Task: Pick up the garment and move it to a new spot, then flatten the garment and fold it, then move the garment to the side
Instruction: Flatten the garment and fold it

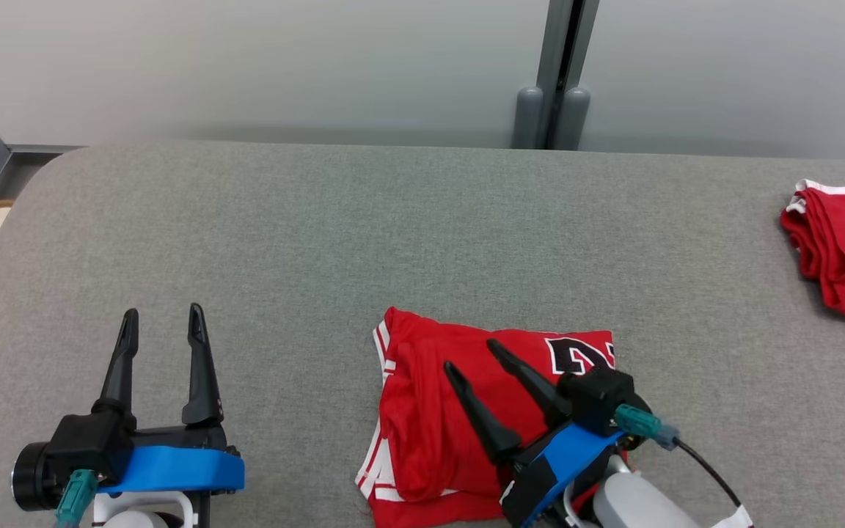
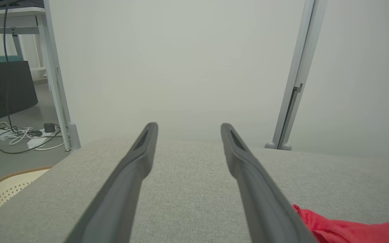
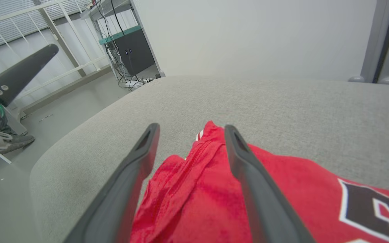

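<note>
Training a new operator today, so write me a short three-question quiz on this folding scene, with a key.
1. True or false: the right gripper has its jaws shut on the folded red garment.
2. Where does the second red garment lie? A) at the right edge of the grey table; B) on top of the folded one; C) on the floor.
3. Fill in: the left gripper sits over bare table with its jaws ___.
Key: 1 false, the jaws stand open over the garment. 2 A. 3 open.
</note>
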